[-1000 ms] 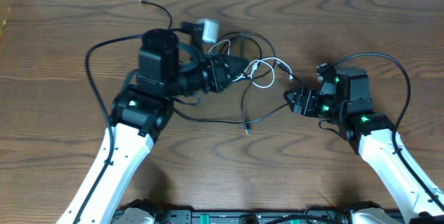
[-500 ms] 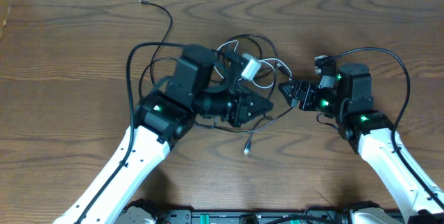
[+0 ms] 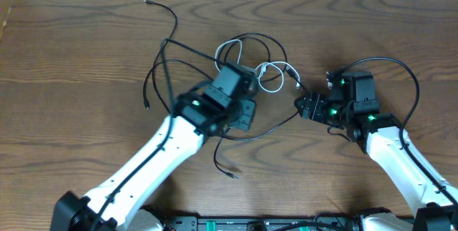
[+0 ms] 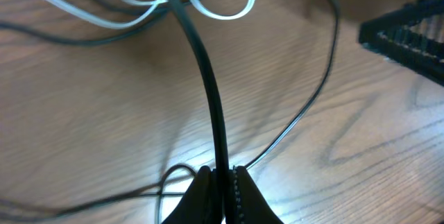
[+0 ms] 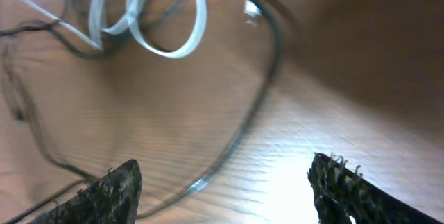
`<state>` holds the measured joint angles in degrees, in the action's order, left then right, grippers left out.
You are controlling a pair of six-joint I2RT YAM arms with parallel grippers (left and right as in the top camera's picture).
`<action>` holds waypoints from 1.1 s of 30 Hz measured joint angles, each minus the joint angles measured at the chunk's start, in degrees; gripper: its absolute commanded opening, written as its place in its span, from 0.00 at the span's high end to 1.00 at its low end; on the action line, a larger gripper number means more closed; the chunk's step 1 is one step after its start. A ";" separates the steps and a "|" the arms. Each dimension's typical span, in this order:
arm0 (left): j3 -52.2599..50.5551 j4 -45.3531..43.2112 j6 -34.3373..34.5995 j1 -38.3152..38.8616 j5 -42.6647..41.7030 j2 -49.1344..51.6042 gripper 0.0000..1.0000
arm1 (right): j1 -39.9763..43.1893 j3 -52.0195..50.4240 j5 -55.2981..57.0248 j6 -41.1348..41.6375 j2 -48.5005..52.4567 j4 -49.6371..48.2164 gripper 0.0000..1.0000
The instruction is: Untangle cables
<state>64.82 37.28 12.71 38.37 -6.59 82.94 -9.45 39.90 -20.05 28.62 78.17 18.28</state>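
While the left end effector (image 4: 220, 182) is fully closed, it pinches one black cable (image 4: 208, 78) between its fingertips. In the left wrist view that cable rises from the pinch straight toward the knot.

Cables (image 3: 250, 66): main tangle lies on the wooden surface (image 3: 86, 59), centre-rear, between the two arms.
- White cable (image 4: 225, 16) forms loops within the tangle. It crosses over and under black strands just past the gripped cable.
- Black strands fan out to the left of the tangle. One free plug end (image 3: 147, 2) lies far rear-left, another (image 3: 235, 176) near the front, below the left arm.

Left end effector, overhead (image 3: 243, 113): sits just in front of the tangle, at its near edge.

Right end effector (image 3: 306, 104): jaws stand wide apart and hold nothing. It sits just beside the right edge of the tangle, pointing at it.
- Right wrist view (image 5: 223, 165): a thin black strand (image 5: 260, 106) curves across the surface and runs into the gap between the two open fingers. Contact with either finger cannot be told; the view is blurred.
- White loops lie beyond the fingertips, apart from them.
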 measured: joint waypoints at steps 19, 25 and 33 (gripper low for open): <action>0.00 -6.29 -2.73 7.61 14.99 5.60 0.93 | 0.00 3.06 0.07 5.53 0.44 11.34 0.21; 0.00 -6.75 -2.73 7.61 17.35 4.20 0.92 | -0.44 3.06 0.20 12.98 2.86 10.10 0.19; 0.00 -5.66 -2.73 7.61 17.77 3.96 0.92 | -5.95 3.06 0.33 20.85 10.64 2.12 0.30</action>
<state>64.82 31.62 9.98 45.98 11.18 86.89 -15.40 42.96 -19.73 49.47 88.82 20.40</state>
